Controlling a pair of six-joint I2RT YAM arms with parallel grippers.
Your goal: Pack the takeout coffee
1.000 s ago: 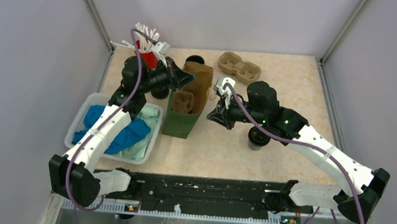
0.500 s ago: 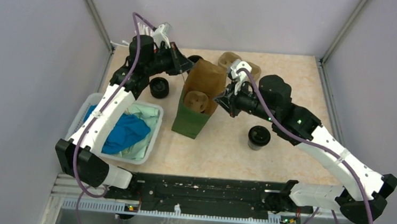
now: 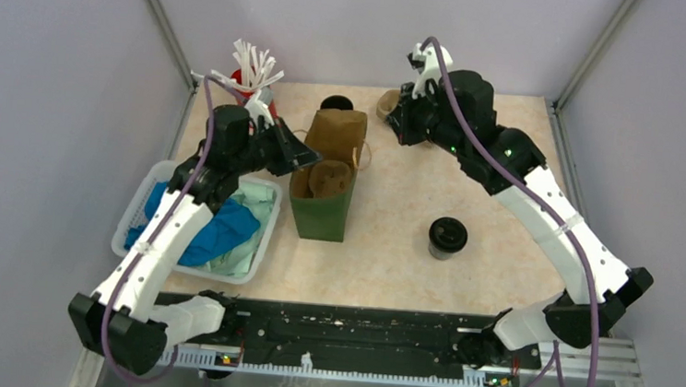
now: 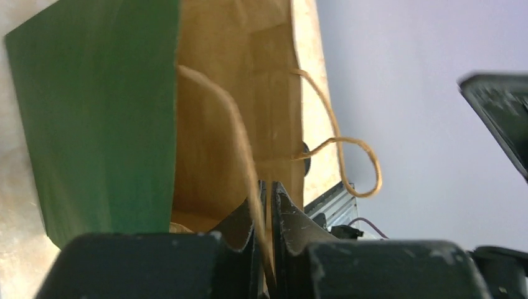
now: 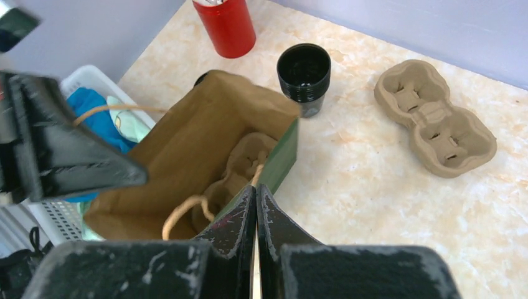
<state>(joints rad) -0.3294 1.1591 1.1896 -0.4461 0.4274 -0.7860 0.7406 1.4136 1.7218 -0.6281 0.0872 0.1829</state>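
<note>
1. Beige marbled table, one, closed in by plain grey walls.
2. White mesh basket, one, at the left side, filled with blue and pale green cloth.
3. Paper bag, one, green outside and brown inside, standing open mid-table, with two twine handles.
4. Pulp cup trays, two. We find one tray on the table at the far side, and one tray inside the bag.
5. Left gripper, one, at the bag's left rim. Its fingers stand almost together, and the near twine handle is pinched in the slit between them.
6. Right gripper, one, raised to the right of the bag. Its fingers are pressed together and we see nothing between them.
7. Red cup, one, at the far left corner, holding white sticks.
8. Open black cup, one, lidless, just behind the bag.
9. Takeout coffee, one. It is a small black tapered cup with a round black lid. It stands upright on the table right of the bag, well apart from both grippers.
</note>
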